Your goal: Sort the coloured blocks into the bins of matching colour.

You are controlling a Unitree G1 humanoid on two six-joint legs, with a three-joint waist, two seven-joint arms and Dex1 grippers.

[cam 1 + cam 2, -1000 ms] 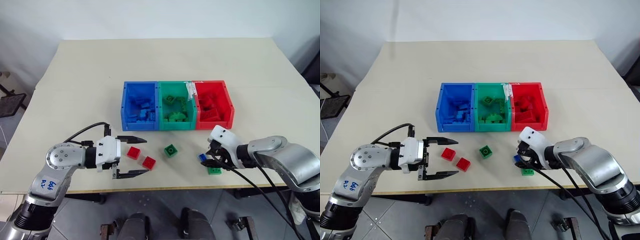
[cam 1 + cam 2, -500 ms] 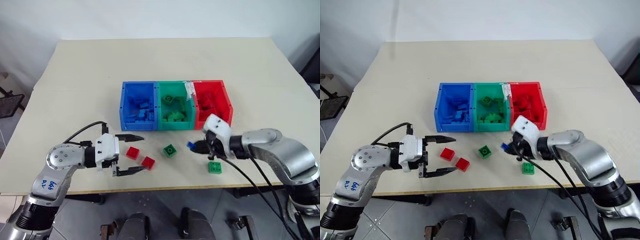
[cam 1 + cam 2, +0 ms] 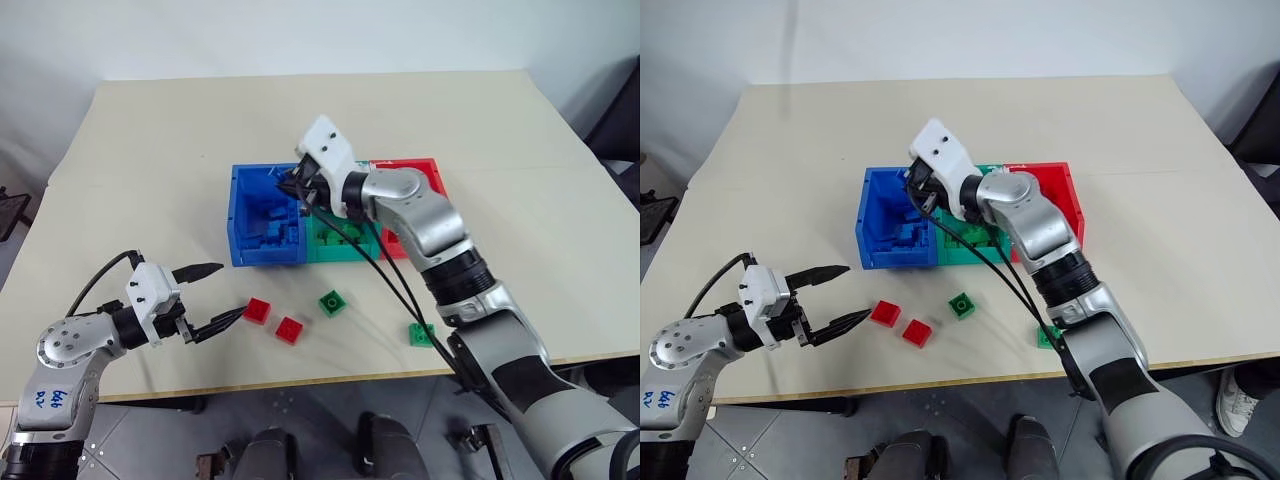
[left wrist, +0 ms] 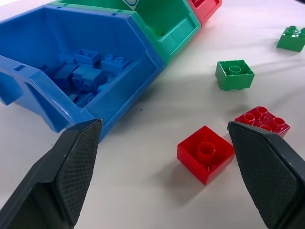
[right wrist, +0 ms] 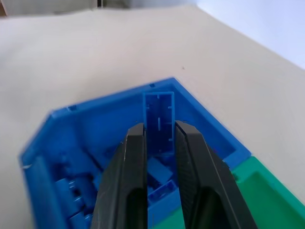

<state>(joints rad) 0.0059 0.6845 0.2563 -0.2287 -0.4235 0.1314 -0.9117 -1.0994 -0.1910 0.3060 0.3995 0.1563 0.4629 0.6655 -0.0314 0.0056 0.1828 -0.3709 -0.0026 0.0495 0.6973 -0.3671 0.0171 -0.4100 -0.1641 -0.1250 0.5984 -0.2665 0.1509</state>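
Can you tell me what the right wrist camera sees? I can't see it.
The right hand pinches a blue block between its two black fingers, above the blue bin full of blue blocks. A corner of the green bin shows beside it.

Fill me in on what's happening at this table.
A humanoid robot is sorting toy bricks by colour. Its right gripper is shut on a blue block and holds it over the blue bin, ready to drop it in. The left gripper is open near two red blocks on the table. Two green blocks also lie loose. The green bin and red bin already hold bricks.
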